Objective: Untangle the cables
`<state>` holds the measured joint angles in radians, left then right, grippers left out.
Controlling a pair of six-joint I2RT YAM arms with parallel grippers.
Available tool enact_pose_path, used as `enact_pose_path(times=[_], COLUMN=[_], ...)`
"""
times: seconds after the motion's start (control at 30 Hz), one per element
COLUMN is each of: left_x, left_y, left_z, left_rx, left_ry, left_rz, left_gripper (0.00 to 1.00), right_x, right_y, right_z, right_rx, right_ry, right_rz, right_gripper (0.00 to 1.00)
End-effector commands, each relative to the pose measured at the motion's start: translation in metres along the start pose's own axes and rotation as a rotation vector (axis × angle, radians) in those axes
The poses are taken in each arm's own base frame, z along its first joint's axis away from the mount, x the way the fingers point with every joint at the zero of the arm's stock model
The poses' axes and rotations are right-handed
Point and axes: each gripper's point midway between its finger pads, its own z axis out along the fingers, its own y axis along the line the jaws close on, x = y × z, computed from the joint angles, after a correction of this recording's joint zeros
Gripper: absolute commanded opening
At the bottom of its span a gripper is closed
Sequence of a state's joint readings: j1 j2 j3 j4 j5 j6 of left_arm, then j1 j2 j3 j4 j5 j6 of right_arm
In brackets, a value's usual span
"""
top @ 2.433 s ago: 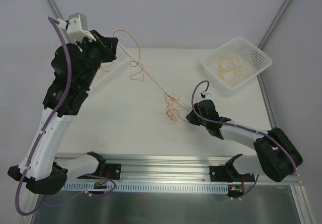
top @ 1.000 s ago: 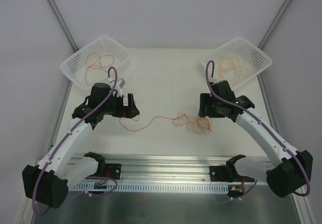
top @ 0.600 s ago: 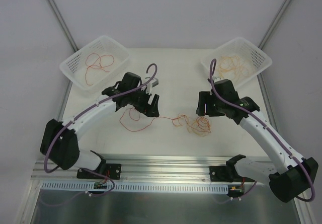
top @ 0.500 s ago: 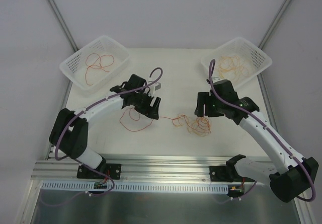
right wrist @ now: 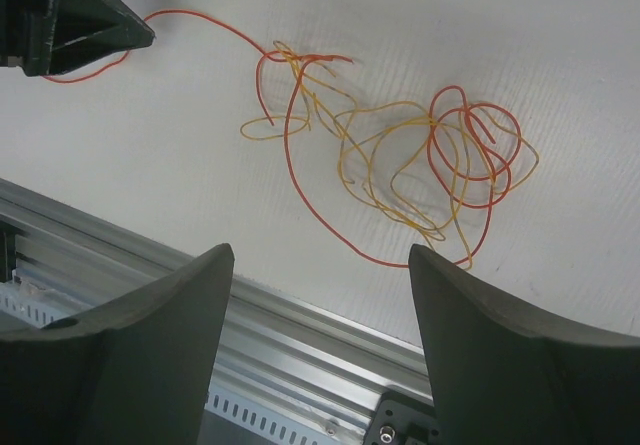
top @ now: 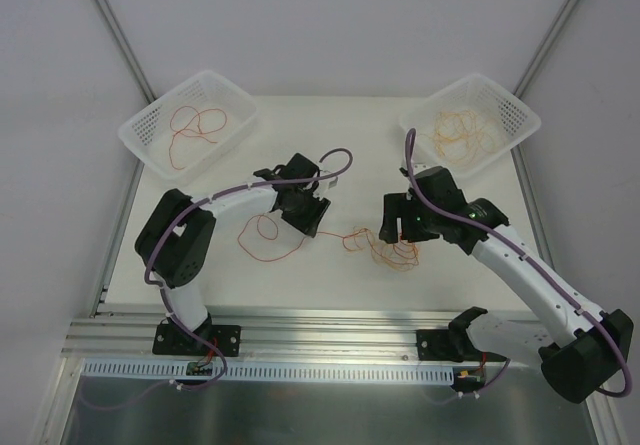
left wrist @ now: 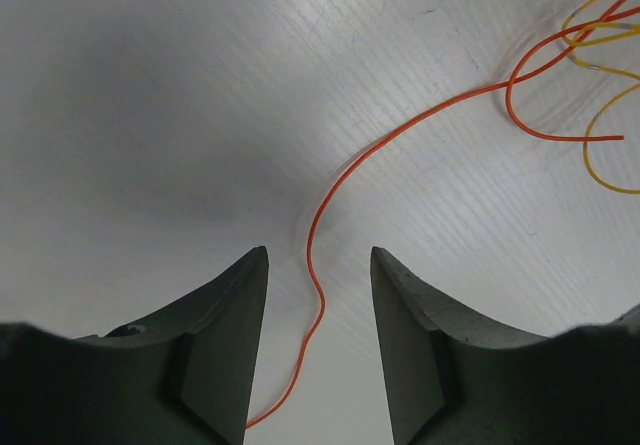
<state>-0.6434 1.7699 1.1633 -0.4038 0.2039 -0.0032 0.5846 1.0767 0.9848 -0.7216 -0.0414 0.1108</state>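
The left gripper [left wrist: 318, 265] stood released, its jaws apart, with one red strand [left wrist: 318, 227] of the cables [top: 395, 248] running between them unpinched across the tabletop [top: 340, 145]. The right gripper [right wrist: 320, 257] hung wide and empty above the red-and-yellow knot, which lay at 3 o'clock of the left gripper. More strands lay in the left basket [top: 140, 130] at 10 o'clock and the right basket [top: 520, 115] at 2 o'clock.

red cable [left wrist: 322, 305] end behind left gripper [left wrist: 318, 253], yellow cables [left wrist: 587, 155] cut off right
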Motion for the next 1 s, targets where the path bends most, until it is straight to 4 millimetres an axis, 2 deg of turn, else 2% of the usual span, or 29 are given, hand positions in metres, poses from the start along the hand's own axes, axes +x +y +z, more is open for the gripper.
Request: enact_pose_path(times=[0.0, 0.27, 0.5, 0.53, 0.6, 0.8, 0.97], left_x=[-0.004, 0.009, 0.029, 0.031, 0.034, 0.029, 0.023], left_y=[0.008, 0.006, 0.002, 0.001, -0.001, -0.011, -0.019], left_z=[0.004, 0.022, 0.03, 0.03, 0.029, 0.011, -0.007], left_rx=[-0.074, -0.104, -0.115, -0.117, -0.114, -0.099, -0.073], left_ry=[0.01, 0.069, 0.123, 0.128, 0.13, 0.079, 0.025], left_rz=[0.044, 0.057, 0.068, 0.07, 0.076, 0.042, 0.027], left_gripper=[0.45, 0.38, 0.17, 0.09, 0.0, 0.0, 0.0], right_x=[-0.006, -0.003, -0.002, -0.001, -0.001, 0.002, 0.004], right_y=[0.007, 0.011, 0.017, 0.016, 0.022, 0.032, 0.029], right_z=[-0.004, -0.001, 0.011, 0.014, 0.02, 0.051, 0.083], right_rx=[-0.023, -0.018, -0.005, 0.009, 0.001, 0.024, 0.061], right_ry=[-0.037, -0.033, -0.036, -0.035, -0.042, -0.023, -0.012], right_rz=[0.001, -0.014, -0.008, -0.005, 0.007, 0.018, 0.036], right_gripper=[0.75, 0.76, 0.76, 0.77, 0.77, 0.79, 0.78])
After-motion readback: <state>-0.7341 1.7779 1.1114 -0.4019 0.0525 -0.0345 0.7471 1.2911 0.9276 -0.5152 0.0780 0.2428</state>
